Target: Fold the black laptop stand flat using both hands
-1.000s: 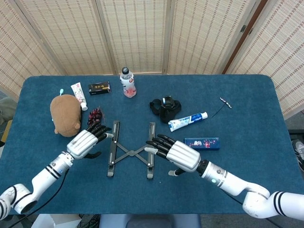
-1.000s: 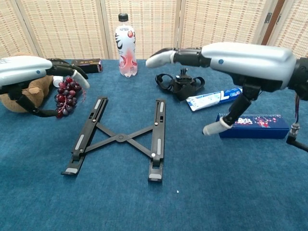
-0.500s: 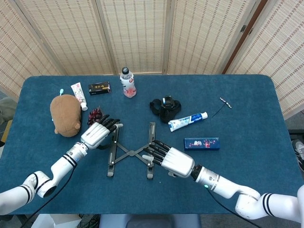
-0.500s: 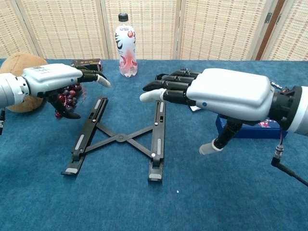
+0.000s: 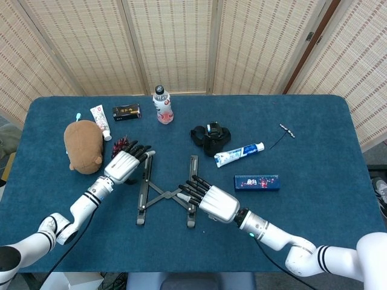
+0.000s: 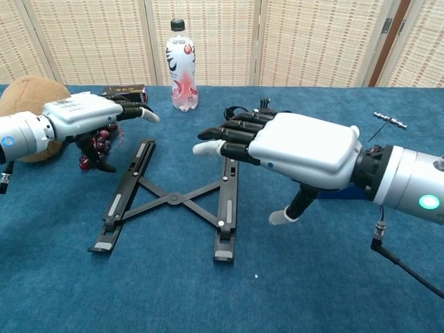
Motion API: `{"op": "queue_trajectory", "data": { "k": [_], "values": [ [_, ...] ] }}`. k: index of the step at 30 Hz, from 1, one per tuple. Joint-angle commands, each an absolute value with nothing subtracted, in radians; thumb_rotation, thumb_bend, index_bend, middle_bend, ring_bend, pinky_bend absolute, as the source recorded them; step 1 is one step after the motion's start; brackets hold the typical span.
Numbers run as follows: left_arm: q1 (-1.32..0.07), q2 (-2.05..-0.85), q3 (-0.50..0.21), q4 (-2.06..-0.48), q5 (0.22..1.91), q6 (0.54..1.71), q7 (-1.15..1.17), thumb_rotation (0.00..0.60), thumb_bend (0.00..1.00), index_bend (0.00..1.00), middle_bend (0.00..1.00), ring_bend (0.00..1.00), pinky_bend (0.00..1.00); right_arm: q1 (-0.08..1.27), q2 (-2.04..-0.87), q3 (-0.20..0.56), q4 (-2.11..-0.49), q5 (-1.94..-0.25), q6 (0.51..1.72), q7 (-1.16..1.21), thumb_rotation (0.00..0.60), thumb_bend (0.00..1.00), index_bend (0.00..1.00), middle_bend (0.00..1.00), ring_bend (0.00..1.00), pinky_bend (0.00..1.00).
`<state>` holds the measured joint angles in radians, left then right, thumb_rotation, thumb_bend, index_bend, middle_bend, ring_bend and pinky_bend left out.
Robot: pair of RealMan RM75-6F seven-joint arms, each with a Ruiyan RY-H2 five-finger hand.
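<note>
Both hands have moved inward since the earlier frame. Head view: the black X-braced metal laptop stand (image 5: 166,191) lies spread at table centre, rails running front to back; open right hand (image 5: 208,199) overlaps its right rail. Chest view: open, empty left hand (image 6: 87,114) hovers beside the left rail's far end.

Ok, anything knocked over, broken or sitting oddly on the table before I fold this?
Nothing stands out. The laptop stand lies spread open and intact, the bottle is upright, and both hands hover open over its rails.
</note>
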<state>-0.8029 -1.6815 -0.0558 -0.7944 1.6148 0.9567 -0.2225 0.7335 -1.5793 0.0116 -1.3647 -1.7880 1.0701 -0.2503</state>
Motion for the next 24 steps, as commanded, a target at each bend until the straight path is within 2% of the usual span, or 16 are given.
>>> {"op": "queue_trajectory", "data": {
  "k": [1, 24],
  "values": [
    [-0.817, -1.713, -0.047, -0.748, 1.611, 0.954, -0.261, 0.6, 0.0, 0.0, 0.0, 0.0, 0.0, 0.737, -1.612, 0.017, -1.333, -1.786, 1.077, -0.266, 0.6, 0.1, 0.11, 0.08, 0.12, 0.0],
    [-0.845, -1.769, -0.032, -0.662, 1.569, 0.918, -0.349, 0.6, 0.0, 0.0, 0.0, 0.0, 0.0, 0.774, -1.865, 0.007, -0.969, -1.819, 1.165, -0.219, 0.6, 0.1, 0.11, 0.08, 0.11, 0.0]
  ]
}}
